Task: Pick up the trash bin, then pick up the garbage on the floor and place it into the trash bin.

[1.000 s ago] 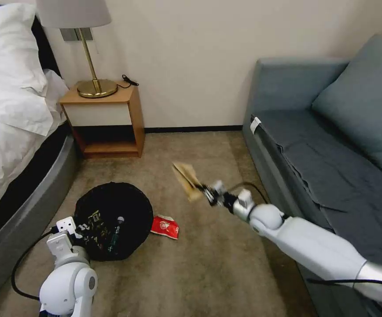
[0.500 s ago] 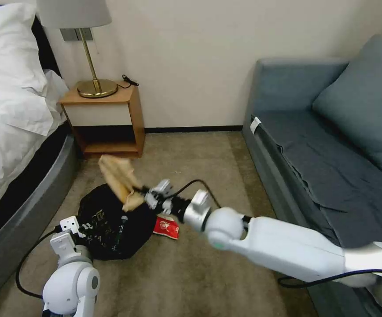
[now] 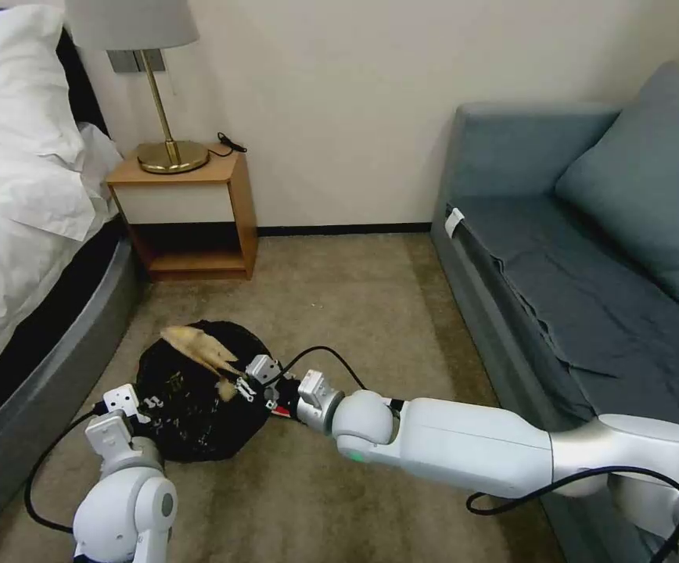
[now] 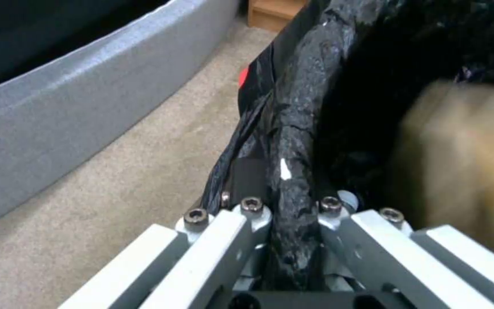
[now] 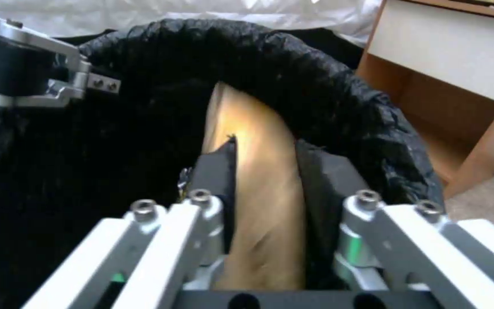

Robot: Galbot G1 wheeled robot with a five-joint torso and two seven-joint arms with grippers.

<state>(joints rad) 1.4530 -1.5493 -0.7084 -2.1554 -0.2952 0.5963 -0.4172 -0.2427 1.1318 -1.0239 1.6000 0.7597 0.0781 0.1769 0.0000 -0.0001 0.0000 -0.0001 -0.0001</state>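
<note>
Right gripper (image 3: pixel 239 385) was opening to release one long yellow-brown snack wrapper (image 3: pixel 196 349), wrapper reaching from its fingers over the mouth of the trash bin (image 3: pixel 199 422) | left gripper (image 3: pixel 138 404) pinched the bin's near rim, bag-covered | one red-white snack packet (image 3: pixel 280 408) lay on the carpet (image 3: pixel 371 313) under the right wrist, beside the bin.

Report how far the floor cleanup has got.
Done: the left gripper is clamped on the trash bin rim. Under way: the right gripper is opening to let go of the tan wrapper over the bin's opening. Left: the red packet peeks out on the carpet beside the bin, under the right wrist.
</note>
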